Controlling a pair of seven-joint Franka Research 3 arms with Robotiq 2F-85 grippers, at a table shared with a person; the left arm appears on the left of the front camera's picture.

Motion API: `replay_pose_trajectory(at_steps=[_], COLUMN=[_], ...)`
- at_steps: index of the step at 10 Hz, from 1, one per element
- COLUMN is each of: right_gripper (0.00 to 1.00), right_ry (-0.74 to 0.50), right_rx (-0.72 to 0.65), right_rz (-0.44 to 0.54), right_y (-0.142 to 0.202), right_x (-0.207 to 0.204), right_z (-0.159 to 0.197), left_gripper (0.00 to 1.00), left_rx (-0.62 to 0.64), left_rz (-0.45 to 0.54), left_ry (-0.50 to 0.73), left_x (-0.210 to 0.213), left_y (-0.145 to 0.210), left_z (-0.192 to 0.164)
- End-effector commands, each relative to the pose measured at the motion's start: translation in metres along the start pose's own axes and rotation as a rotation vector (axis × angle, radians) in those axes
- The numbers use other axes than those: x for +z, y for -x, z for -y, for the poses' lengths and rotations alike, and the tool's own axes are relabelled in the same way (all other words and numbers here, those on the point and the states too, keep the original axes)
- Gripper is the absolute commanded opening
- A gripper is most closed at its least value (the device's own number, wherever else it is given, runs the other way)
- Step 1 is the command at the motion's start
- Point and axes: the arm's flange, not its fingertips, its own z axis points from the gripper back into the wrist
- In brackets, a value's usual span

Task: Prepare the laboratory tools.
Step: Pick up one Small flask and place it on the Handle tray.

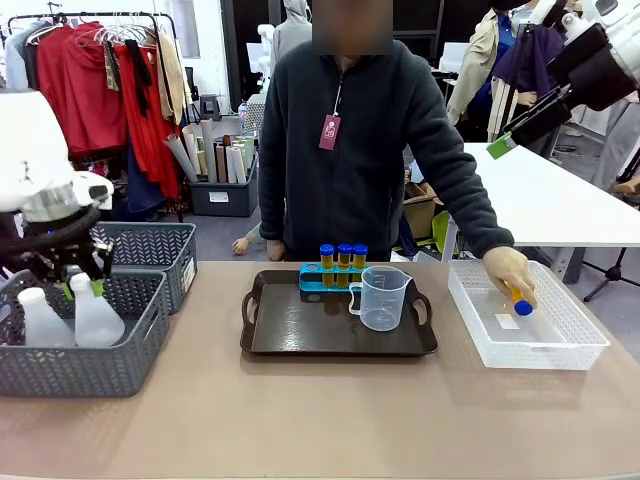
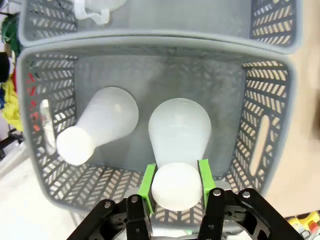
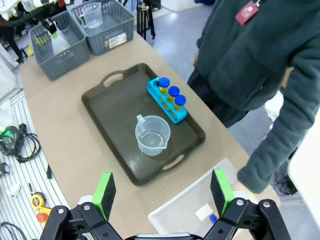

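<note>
Reference point: the dark tray [image 1: 300,335] at the middle of the bench [image 1: 320,420].

On the tray: a blue rack [image 1: 318,283] stands along the far edge and holds three amber tubes [image 1: 343,258] with blue caps, all upright. Just beside the rack, toward the tray's right handle, stands the clear beaker [image 1: 383,298], upright with its handle facing the rack. Whether it holds any liquid cannot be told from these views.

Right of the tray: a clear latticed bin [image 1: 565,352]. The person's hand [image 1: 508,270] is inside it, gripping a fourth tube [image 1: 519,303], cap downward. A small white slip [image 1: 507,322] lies on the bin floor.

Left of the tray: a grey basket [image 1: 130,365] holding two frosted white flasks. The left gripper [image 2: 176,177] is lowered into it, its green pads closed against either side of the neck of the flask nearer the tray [image 2: 179,127], which is being lifted off the basket floor. The other flask [image 2: 100,125] stands beside it, apart from the gripper.

Beyond that basket, left of the tray's far edge: a second grey basket [image 1: 165,245] holding a spare beaker [image 3: 91,14].

The right gripper [image 3: 162,192] hangs high to the right of the tray, jaws spread wide with nothing between them.
</note>
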Motion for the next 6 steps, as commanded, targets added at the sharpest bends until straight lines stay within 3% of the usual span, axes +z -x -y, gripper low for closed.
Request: replay_pose_trajectory(at_steps=[1,3,6], right_gripper=[1.00,1.00,1.00], right_ry=[-0.017,-0.017,-0.017], right_rx=[0.001,0.001,0.001], right_rz=[0.023,0.023,0.023], right_y=[-0.001,-0.001,-0.001], right_x=[0.000,0.000,0.000], right_z=[0.001,0.001,0.001], left_gripper=[0.00,0.00,0.00], left_rx=[-0.028,-0.069,-0.117], left_rz=[0.022,0.069,0.104], left_ry=[-0.030,-0.070,-0.005], left_x=[0.056,0.110,0.194], left_y=[-0.005,-0.013,-0.031], left_z=[-0.002,0.005,0.026])
